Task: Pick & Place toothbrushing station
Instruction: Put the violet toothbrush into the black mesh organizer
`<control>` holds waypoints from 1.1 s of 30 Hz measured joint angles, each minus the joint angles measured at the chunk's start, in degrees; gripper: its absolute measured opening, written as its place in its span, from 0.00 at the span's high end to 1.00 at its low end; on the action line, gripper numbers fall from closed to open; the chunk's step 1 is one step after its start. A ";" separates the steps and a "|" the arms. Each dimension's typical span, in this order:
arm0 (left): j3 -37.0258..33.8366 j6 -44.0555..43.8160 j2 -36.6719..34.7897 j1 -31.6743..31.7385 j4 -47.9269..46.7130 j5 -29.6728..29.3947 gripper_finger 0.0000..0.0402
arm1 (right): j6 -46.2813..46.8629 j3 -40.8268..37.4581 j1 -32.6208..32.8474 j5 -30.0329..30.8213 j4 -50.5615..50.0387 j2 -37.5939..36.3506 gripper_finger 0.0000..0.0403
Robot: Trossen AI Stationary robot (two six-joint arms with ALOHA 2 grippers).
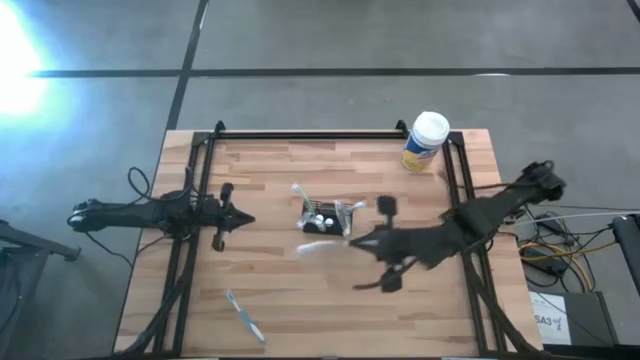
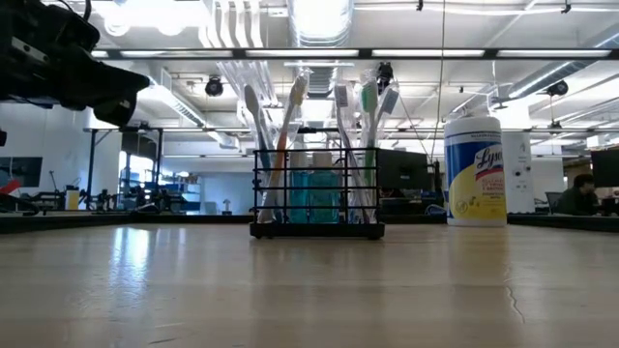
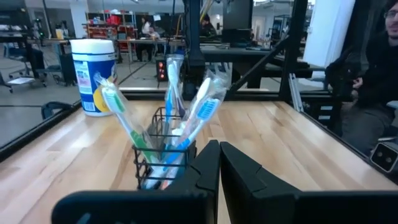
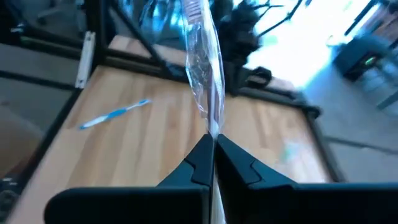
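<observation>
The toothbrushing station [image 1: 325, 218], a small black mesh holder with several toothbrushes standing in it, rests on its base mid-table; it also shows in the low view [image 2: 317, 193] and the left wrist view [image 3: 163, 155]. My right gripper [image 1: 352, 240] is just near-right of the station, shut on a toothbrush in a clear wrapper [image 4: 205, 68]. My left gripper [image 1: 248, 220] hovers left of the station, shut and empty [image 3: 219, 152]. My right gripper pinches the wrapped toothbrush between its two fingers at one end of it [image 4: 212, 124]. The fingers lie along the brush, which sticks out ahead of them toward the table's left [image 1: 318, 248]. It is lifted clear of the table.
A blue-and-white toothbrush [image 1: 245, 315] lies loose near the table's front left [image 4: 115, 115]. A white-lidded, yellow-labelled canister [image 1: 427, 140] stands at the far right. A black frame [image 1: 300, 133] runs along the table's far edge and sides. A person [image 3: 379, 56] sits beyond the table.
</observation>
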 joint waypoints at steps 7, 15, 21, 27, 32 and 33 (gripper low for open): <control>0.40 0.08 -0.04 0.00 3.16 -1.53 0.95 | -6.77 -17.04 -0.47 0.54 12.59 -16.13 0.98; 0.40 0.08 -0.10 0.00 3.02 -1.61 0.95 | -12.05 -30.03 -0.50 0.52 21.18 -30.34 0.98; 0.40 0.08 -0.11 0.00 2.88 -1.63 0.95 | -13.75 -36.50 -0.52 0.56 23.32 -40.50 0.98; 0.40 1.70 -0.11 0.00 3.02 -2.43 0.95 | -14.82 -41.92 -0.52 0.49 23.20 -49.09 0.98; 0.40 2.63 -0.11 0.00 3.01 -4.49 0.95 | -17.59 -48.25 -0.52 1.76 23.23 -56.82 0.98; 0.40 3.27 -0.11 0.00 3.00 -5.12 0.95 | -17.97 -49.67 -0.52 1.80 23.27 -58.62 0.98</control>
